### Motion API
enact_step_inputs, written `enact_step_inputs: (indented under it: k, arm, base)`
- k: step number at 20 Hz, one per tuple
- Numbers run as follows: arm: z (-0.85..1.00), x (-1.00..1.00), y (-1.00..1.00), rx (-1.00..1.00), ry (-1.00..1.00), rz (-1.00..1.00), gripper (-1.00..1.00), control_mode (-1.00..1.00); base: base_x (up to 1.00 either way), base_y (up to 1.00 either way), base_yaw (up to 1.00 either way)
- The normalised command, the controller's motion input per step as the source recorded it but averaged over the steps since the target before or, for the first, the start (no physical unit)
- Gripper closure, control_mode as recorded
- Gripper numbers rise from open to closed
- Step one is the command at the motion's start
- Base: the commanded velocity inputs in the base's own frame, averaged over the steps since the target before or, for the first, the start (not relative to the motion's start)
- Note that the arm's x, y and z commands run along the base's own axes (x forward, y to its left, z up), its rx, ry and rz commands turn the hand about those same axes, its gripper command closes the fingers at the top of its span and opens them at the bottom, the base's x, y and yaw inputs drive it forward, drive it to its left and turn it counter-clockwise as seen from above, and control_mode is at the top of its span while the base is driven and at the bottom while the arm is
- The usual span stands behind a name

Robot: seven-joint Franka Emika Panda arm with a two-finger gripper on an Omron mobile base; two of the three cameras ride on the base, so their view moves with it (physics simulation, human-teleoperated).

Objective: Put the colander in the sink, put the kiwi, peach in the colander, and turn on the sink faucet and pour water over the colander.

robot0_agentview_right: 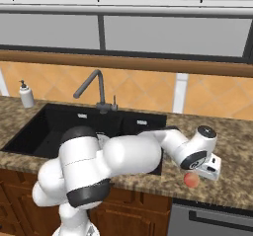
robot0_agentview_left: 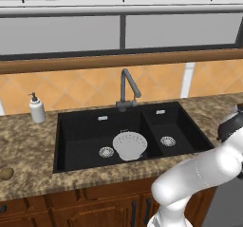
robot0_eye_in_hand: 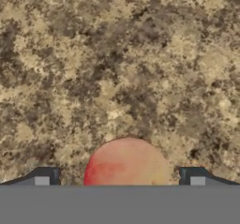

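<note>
The colander (robot0_agentview_left: 129,145) sits upright in the large basin of the black sink (robot0_agentview_left: 80,131), between the two drains. Behind the sink stands the dark faucet (robot0_agentview_left: 127,86), its spout over the basins. On the counter's far left edge lies the brown kiwi (robot0_agentview_left: 5,174). The orange-red peach (robot0_agentview_right: 190,181) rests on the counter right of the sink. My gripper (robot0_agentview_right: 194,176) is low over the peach, open. In the hand view, the peach (robot0_eye_in_hand: 127,164) lies between my two fingertips (robot0_eye_in_hand: 47,176), with a gap on each side.
A white soap pump bottle (robot0_agentview_left: 36,108) stands on the counter left of the sink. Speckled brown granite counter (robot0_eye_in_hand: 117,68) stretches beyond the peach. The tiled backsplash and a window ledge run behind the faucet.
</note>
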Motion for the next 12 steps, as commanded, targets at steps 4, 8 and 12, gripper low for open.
enact_step_inputs:
  k: [4, 8, 12]
  arm:
    - [0.00, -0.35, 0.00, 0.00, 0.02, 0.00, -1.00, -1.00]
    - [0.00, -0.29, 0.05, 0.00, 0.07, 0.03, -1.00, -1.00]
    - [0.00, 0.00, 0.15, 0.00, 0.08, 0.07, -1.00, -1.00]
  base:
    - [0.00, 0.00, 0.00]
    - [0.00, 0.00, 0.00]
    - [0.00, 0.00, 0.00]
